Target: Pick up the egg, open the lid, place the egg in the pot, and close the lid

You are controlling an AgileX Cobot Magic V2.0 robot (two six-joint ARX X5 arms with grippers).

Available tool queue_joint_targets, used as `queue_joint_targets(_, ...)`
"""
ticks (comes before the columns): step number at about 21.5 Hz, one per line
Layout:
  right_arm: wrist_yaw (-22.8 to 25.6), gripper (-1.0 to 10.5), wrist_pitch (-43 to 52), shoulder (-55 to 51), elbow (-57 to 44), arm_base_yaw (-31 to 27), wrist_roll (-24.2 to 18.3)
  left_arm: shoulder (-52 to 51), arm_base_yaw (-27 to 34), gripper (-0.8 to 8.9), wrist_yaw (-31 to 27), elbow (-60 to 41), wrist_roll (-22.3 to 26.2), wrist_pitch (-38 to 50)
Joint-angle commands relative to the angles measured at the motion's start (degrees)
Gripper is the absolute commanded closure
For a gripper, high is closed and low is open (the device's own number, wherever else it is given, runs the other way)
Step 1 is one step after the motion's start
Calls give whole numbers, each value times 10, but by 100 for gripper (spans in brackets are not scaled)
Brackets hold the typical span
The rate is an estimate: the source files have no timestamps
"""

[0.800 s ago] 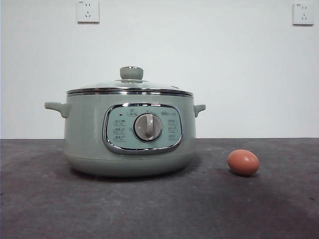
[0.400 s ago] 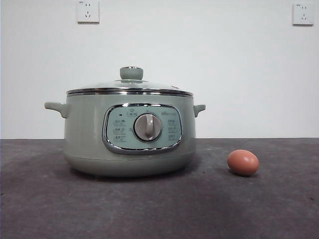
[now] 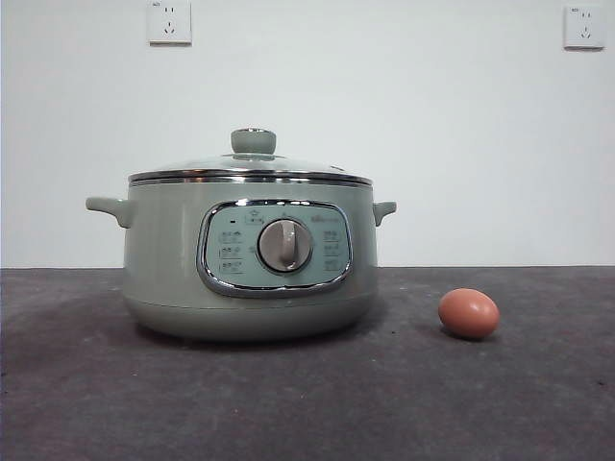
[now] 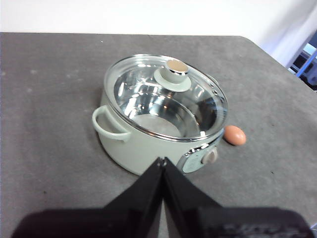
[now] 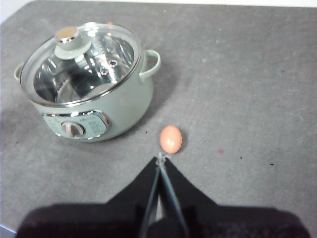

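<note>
The egg [image 3: 469, 313] lies on its side on the dark grey tabltop-felt surface, the tabletop [image 3: 288, 403], out in the open, beside the pot [image 3: 248, 259] on the side away from its longer-looking handle, near it but clearly not touching. Small, brown-orange, smooth and matte, no crack that shows. Nothing has been picked up, so we're at the very first step, and the pick is what's in hand. The right end effector [image 5: 161, 157] hangs high above the tabletop with its two black jaws pressed together, tips lined up just short of the egg [image 5: 171, 139] in its own view, so that's the likely one for the grab. It'll need to spread those jaws, come down over the egg and close gently, because an oval this smooth can roll or squirt out. The left end effector [image 4: 162, 161] hovers high too, jaws likewise pressed together, looking down on the pot [image 4: 148, 144] from the handle side. The glass lid [image 4: 166, 94] sits square on the rim, steel band shining, sage-green knob [image 4: 172, 74] free on top, and the steel inside looks empty through the glass. That knob looks like the left's job once the egg is lifted.
</note>
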Motion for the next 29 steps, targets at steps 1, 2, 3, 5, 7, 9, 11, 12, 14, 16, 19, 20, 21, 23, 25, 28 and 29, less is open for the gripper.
queue_joint_targets(1, -2, 940, -1, 1, 2, 0, -9, 5, -6, 816, 3, 3, 11, -3)
queue_joint_targets(2, -2, 919, -3, 4, 2, 0, -9, 10, -8, 812, 10, 3, 11, -5)
queue_joint_targets(3, -2, 825, -3, 4, 2, 1, -9, 13, -8, 787, 19, 3, 11, -5)
queue_joint_targets(5, -2, 502, -3, 4, 2, 1, -7, 18, -8, 484, 37, 3, 10, -5)
queue_joint_targets(7, -2, 315, -3, 4, 2, 1, 2, 23, -8, 184, 43, 3, 10, -4)
queue_joint_targets(9, -2, 316, -3, 4, 2, 1, 6, 27, -8, 185, 43, 4, 10, 3)
queue_joint_targets(11, -2, 316, -3, 5, 2, 1, 6, 36, -8, 185, 43, 4, 10, 25)
queue_joint_targets(12, -2, 316, -3, 8, 2, 1, 6, 44, -8, 185, 45, 5, 10, 37)
queue_joint_targets(14, -2, 317, -2, 14, 2, 1, 7, 68, -18, 185, 45, 12, 10, 48)
queue_joint_targets(16, -3, 317, -2, 23, 2, 1, 7, 105, -32, 185, 44, 34, 11, 53)
queue_joint_targets(19, -13, 317, -2, 40, 2, 1, 7, 175, -59, 186, 42, 84, 27, 61)
queue_joint_targets(20, -18, 317, -2, 46, 2, 1, 7, 202, -70, 186, 38, 105, 33, 61)
queue_joint_targets(21, -22, 317, -2, 52, 2, 1, 7, 232, -82, 186, 33, 127, 41, 62)
queue_joint_targets(23, -22, 317, -3, 61, 2, 1, 7, 292, -115, 186, 9, 168, 47, 72)
queue_joint_targets(25, -22, 317, -3, 71, 2, 1, 7, 351, -150, 186, -20, 204, 58, 91)
queue_joint_targets(28, -22, 317, -5, 81, 2, 1, 7, 440, -198, 186, -86, 256, 89, 108)
queue_joint_targets(29, -22, 317, -7, 83, 2, 1, 7, 468, -214, 186, -102, 272, 97, 109)
